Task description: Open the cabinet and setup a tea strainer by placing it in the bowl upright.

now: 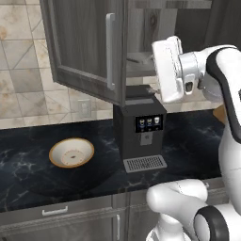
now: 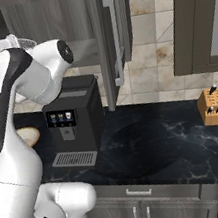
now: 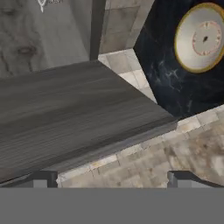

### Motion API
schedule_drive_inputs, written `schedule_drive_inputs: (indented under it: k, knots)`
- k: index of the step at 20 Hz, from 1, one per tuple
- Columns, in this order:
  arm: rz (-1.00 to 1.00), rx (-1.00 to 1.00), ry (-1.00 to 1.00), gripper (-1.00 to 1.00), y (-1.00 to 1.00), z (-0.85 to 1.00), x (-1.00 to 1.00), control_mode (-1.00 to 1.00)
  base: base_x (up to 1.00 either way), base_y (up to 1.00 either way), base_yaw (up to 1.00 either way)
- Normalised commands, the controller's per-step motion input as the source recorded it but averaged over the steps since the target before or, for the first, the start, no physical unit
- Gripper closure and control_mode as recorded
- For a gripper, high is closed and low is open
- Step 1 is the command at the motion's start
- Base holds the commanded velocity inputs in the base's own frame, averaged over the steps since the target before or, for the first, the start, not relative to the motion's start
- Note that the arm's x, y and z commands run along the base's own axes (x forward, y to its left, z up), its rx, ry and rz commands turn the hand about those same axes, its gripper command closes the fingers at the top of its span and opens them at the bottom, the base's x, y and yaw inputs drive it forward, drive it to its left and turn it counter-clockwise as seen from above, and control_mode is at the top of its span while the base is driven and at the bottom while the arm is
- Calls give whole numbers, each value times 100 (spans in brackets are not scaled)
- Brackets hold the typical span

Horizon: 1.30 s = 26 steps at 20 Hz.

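Cabinet [image 1: 84,42]: in the left base view we see its left door swung out toward us across the upper left of the frame, the bottom edge slanting down to a corner just above the coffee machine; the long silver handle [image 1: 110,51] runs down near that free edge. In the right base view the other door [image 2: 110,34] stands edge-on at upper centre.

End effector [image 3: 111,177]: in the hand view we see the two dark tips at the bottom, set wide apart with nothing between them. The white hand [image 1: 168,69] sits at the upper right of the left base view, beside the cabinet opening.

Door edge: in the hand view the wood-grain door slab [image 3: 74,109] fills the centre left, its lower edge running diagonally just above the tips.

Tea strainer [image 2: 27,42]: we see a speckled mesh patch at the upper left of the right base view, behind the arm, on the cabinet shelf.

Bowl [image 1: 71,152]: lower left of the left base view, on the counter [image 1: 28,164], well left of the coffee machine [image 1: 140,128], with bare dark marble all round it.

Open room: the counter right of the machine lies bare as far as the knife block [image 2: 216,105].
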Motion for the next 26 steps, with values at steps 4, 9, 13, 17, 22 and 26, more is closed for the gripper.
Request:
schedule_drive_inputs:
  k: [4,9,13,17,22,26]
  knots:
    - [15,10,7,-100,8,5,32,-100,0,0,0]
    - [13,0,0,-100,26,0,14,-100,0,0,0]
    - [10,0,0,-100,20,0,37,-100,0,0,0]
    - [11,0,1,-100,21,0,39,-100,0,0,0]
    - [12,0,0,-100,32,0,31,-100,0,0,0]
    - [12,0,0,-100,45,-1,21,-100,0,0,0]
